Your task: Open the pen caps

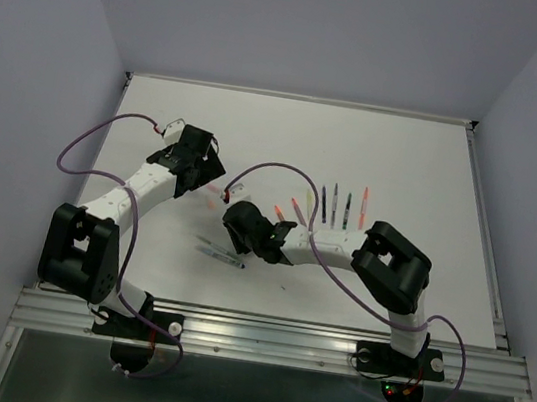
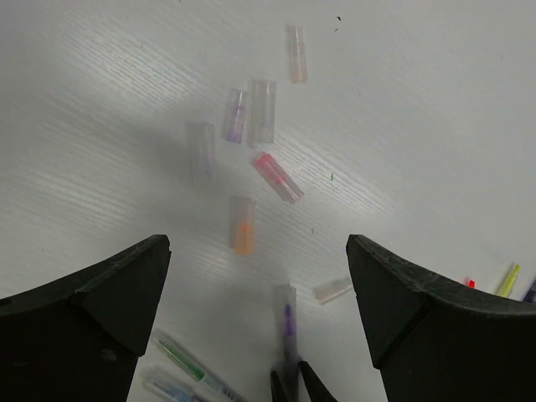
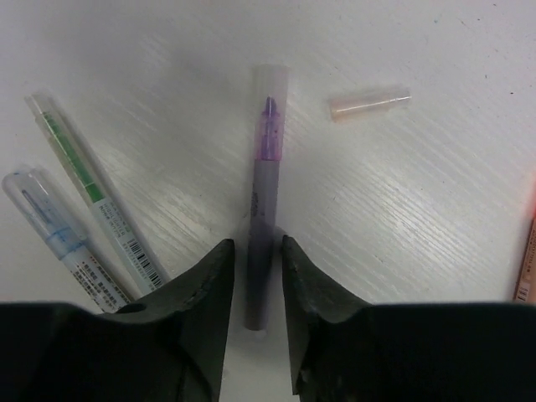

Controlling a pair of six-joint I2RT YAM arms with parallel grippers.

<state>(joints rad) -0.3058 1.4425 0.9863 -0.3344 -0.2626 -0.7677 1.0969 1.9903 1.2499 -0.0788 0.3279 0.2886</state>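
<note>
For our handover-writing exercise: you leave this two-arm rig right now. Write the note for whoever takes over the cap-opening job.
Left end effector: open, empty, above the loose caps.
Right end effector: jaws straddle the purple pen's barrel; firm grip not confirmed.
Done: at least five caps lie loose. The row of pens farther right is too small to check.
To do: purple pen, green pen and blue pen are capped; pull those caps.

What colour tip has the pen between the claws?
Purple pen tip, best in right wrist view.
</note>
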